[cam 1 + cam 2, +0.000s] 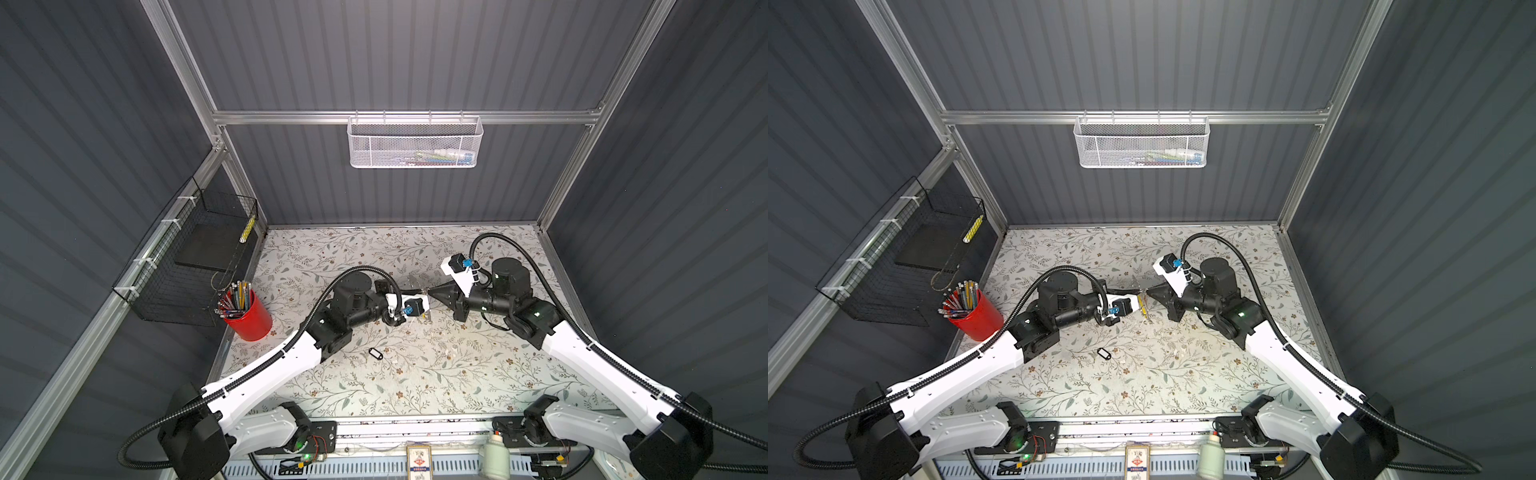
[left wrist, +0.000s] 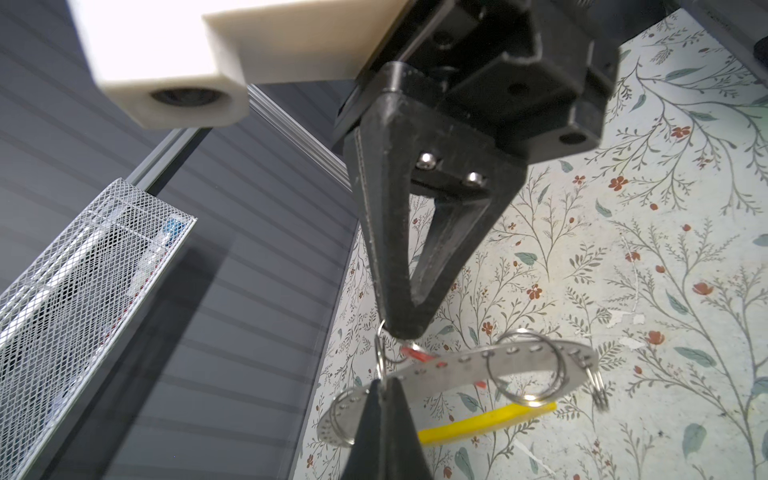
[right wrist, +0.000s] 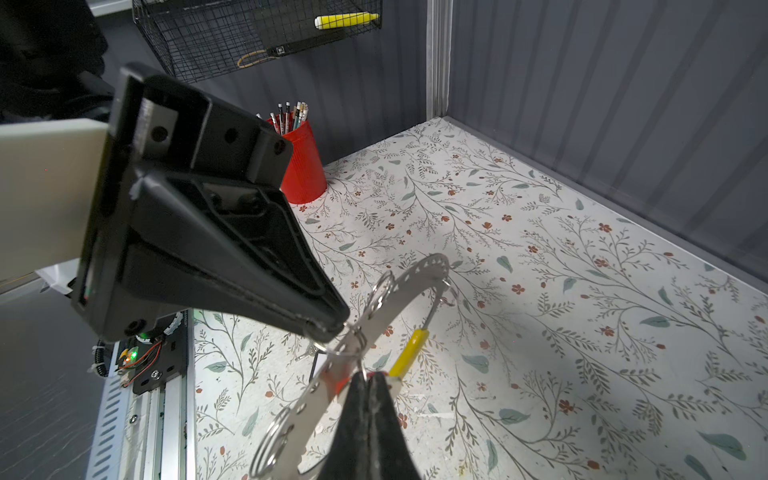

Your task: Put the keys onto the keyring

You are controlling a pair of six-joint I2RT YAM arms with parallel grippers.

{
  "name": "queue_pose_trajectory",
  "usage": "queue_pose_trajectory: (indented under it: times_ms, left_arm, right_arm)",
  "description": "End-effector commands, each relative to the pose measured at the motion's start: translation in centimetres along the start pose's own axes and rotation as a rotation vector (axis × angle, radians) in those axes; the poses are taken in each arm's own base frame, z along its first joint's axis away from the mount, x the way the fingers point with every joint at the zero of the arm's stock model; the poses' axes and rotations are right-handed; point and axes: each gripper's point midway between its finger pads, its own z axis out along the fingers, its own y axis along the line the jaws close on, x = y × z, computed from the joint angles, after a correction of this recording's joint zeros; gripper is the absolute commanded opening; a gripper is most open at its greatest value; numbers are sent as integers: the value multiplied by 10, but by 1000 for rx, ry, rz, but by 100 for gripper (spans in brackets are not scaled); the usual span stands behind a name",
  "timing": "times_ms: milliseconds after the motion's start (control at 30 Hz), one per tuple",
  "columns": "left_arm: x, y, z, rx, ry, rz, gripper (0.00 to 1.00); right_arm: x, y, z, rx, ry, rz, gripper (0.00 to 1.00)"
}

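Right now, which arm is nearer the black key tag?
Left. The left arm passes close beside the black key tag; the right arm is well off on its far side.

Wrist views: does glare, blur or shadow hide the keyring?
Left wrist view: white camera mount blown out, perforated grey metal keyring with yellow segment slightly soft but readable. Right wrist view: near black right gripper blurred; shadow darkens floral tabletop, keyring clear.

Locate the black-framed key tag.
The black-framed key tag lies on the floral table, left of centre in both top views, just beside the left arm.
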Motion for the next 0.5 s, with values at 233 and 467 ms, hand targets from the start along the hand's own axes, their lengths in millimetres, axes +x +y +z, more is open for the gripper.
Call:
queue_pose_trajectory:
  times_ms: [233, 467]
  left_arm:
    - [-32, -14, 3, 169, -199, -192, 0]
    - [-28, -7, 2, 200, -247, -288, 0]
  right_arm:
    - [7, 7, -5, -110, -15, -3, 2]
    - [16, -4, -21, -45, -3, -72, 26]
